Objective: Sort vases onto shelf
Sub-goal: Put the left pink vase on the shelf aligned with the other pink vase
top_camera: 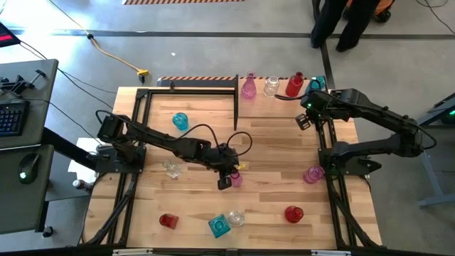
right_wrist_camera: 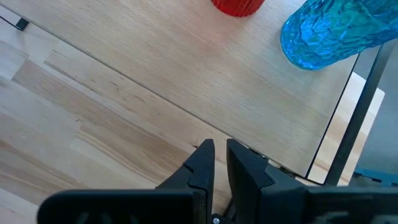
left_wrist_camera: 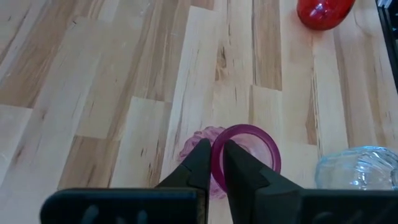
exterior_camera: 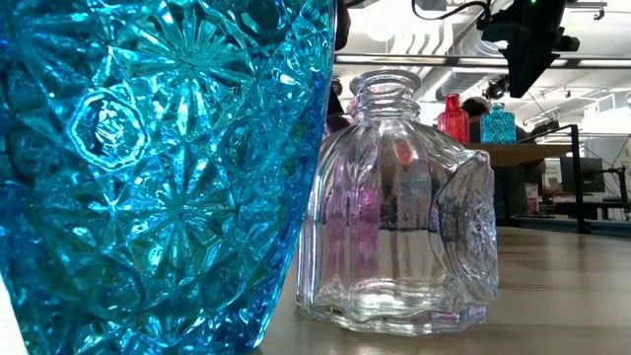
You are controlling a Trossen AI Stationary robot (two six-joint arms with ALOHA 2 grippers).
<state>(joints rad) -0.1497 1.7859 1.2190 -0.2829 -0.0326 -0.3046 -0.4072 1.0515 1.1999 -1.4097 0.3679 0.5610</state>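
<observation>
A small pink vase [left_wrist_camera: 245, 152] stands on the tabletop near the middle, and my left gripper [left_wrist_camera: 217, 152] [top_camera: 226, 181] is shut on it. My right gripper [right_wrist_camera: 219, 149] [top_camera: 304, 121] hangs shut and empty above the near edge of the shelf [right_wrist_camera: 186, 56] at the far right. On the shelf stand a pink vase [top_camera: 248, 87], a clear one [top_camera: 271, 86], a red one [top_camera: 294, 84] and a teal one [top_camera: 318, 83]. My left gripper pinches the pink vase's round rim [left_wrist_camera: 217, 167] on its near-left side, with one finger inside the mouth and one outside. The fingers slant down from the table's left. The vase looks upright, its base on the table.
Loose vases stand about the table: teal [top_camera: 180, 121], clear [top_camera: 171, 169], red [top_camera: 168, 220], teal [top_camera: 220, 226], clear [top_camera: 237, 217], red [top_camera: 293, 213], pink [top_camera: 313, 174]. Black frame posts [top_camera: 236, 99] rise at the far edge. A person stands beyond the table.
</observation>
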